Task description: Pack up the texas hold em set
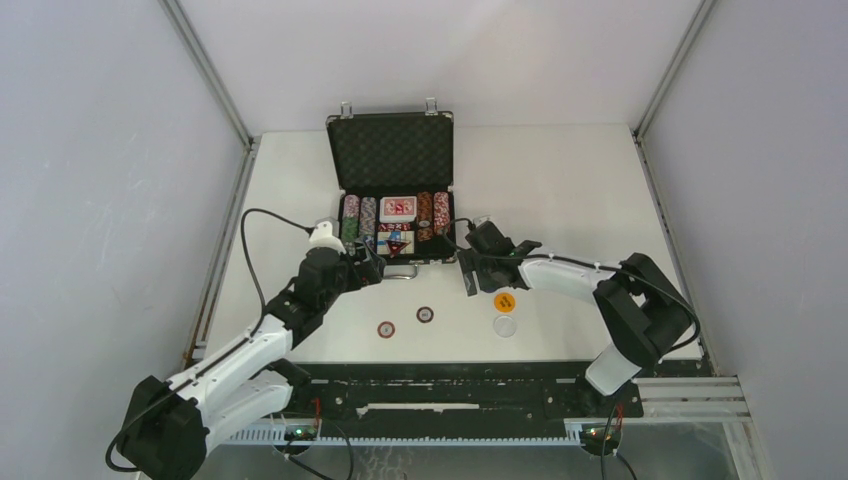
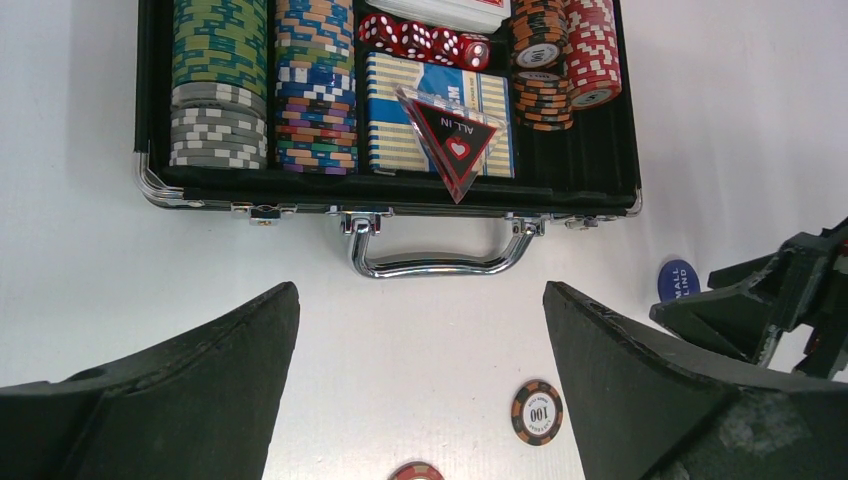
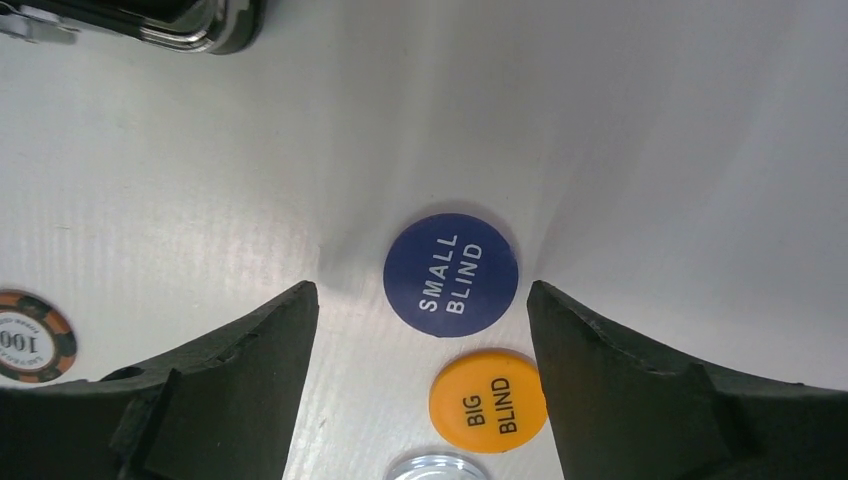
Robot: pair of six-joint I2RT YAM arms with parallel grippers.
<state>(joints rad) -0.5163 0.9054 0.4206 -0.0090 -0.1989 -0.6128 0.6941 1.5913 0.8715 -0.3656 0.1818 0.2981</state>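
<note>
Desk white, matte, fills the floor of my enclosure. Far wall is plain pale grey. Left wall and right wall same grey, bare. Aluminium struts rise from the far corners: left strut, right strut. Metal rail along desk's left edge. Black slotted plate across near edge. Light soft, even, and I see only faint shadows on desk.
</note>
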